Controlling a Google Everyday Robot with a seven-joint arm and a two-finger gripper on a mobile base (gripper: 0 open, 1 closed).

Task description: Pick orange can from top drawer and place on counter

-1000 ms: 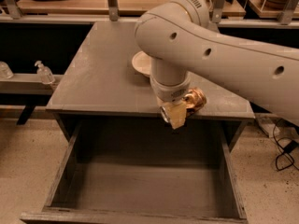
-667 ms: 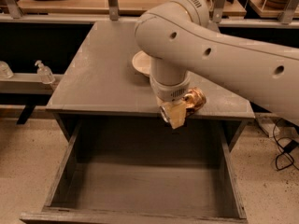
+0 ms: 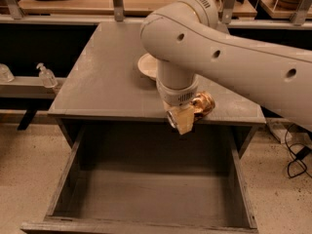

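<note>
In the lower middle, the top drawer point(image 3: 68, 179) is standing pulled well out beneath the table point(image 3: 107, 77). What I am seeing of its floor is bare, so I am judging the pick as done. Further back, a white bowl point(image 3: 146, 66) is resting mid-table, partly hidden behind my arm point(image 3: 234, 57).

My end effector point(image 3: 183, 122) is hanging over the table's front edge, pointing down toward the drawer opening. The orange can point(image 3: 204, 104) is sitting just to its right, touching it, at the front edge of the table. I am still gripping the can. I cannot tell whether the can is bearing on the tabletop or hanging just above it.

Against a second ago, almost nothing is changing: the end effector and the can are showing in the same spots. I am reading that as a pause at the placement point, with carrying over and only release and retreat remaining. The can is so near the edge that it is risking a roll back into the drawer.
</note>
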